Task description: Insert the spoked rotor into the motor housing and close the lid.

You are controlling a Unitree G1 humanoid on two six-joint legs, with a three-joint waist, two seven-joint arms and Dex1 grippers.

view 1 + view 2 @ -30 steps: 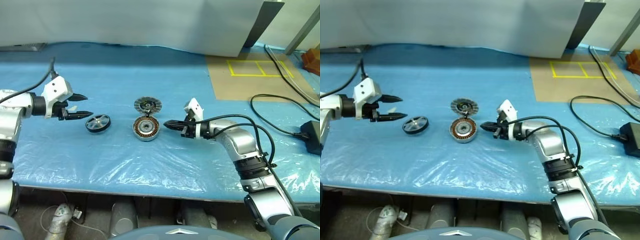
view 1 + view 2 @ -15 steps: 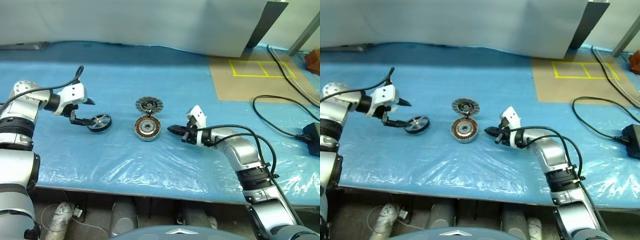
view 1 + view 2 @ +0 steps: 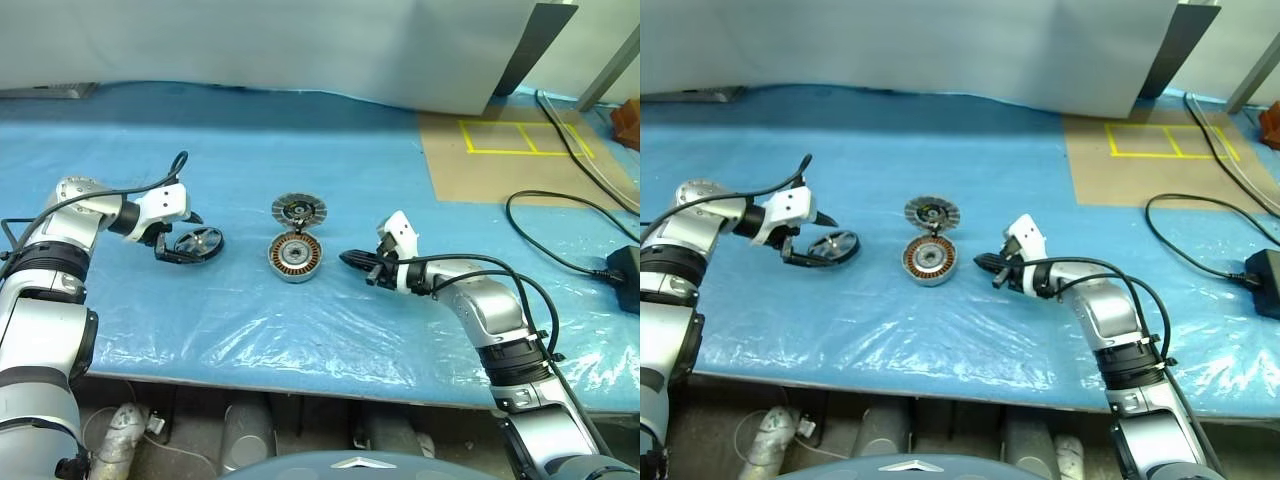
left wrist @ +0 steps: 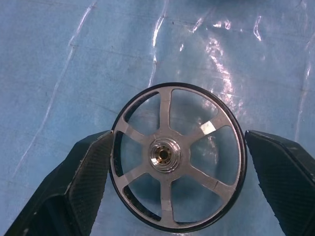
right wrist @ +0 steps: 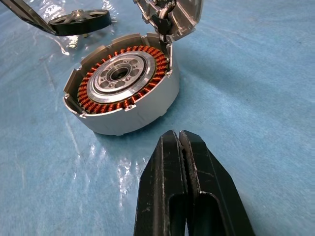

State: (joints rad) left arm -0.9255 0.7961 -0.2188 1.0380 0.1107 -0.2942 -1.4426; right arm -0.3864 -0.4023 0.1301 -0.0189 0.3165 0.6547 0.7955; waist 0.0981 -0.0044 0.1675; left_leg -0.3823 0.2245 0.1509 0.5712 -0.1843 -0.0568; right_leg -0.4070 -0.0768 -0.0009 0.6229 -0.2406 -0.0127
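The spoked rotor [image 4: 177, 157], a dark-rimmed wheel with thin silver spokes, lies flat on the blue sheet left of centre [image 3: 200, 243]. My left gripper [image 3: 182, 238] is open and low over it. One finger stands on each side of the rim, with a gap on the right side. The motor housing [image 3: 294, 257] sits at the centre, its copper windings [image 5: 123, 91] facing up. The lid [image 3: 298, 210] rests just behind it, ribbed face forward, against the housing's far rim. My right gripper [image 3: 350, 259] is shut and empty, pointing at the housing from a short way to its right.
A blue plastic-covered sheet [image 3: 300, 330] spreads over the table. A brown board with yellow tape [image 3: 500, 150] lies at the back right. Black cables [image 3: 560, 215] and a power adapter [image 3: 625, 265] lie at the far right. The table's front edge [image 3: 300, 385] runs close below the arms.
My left gripper has swung in from the left and dropped, so its open fingers now straddle the rotor. The right gripper stays shut and has shifted slightly right, away from the housing.
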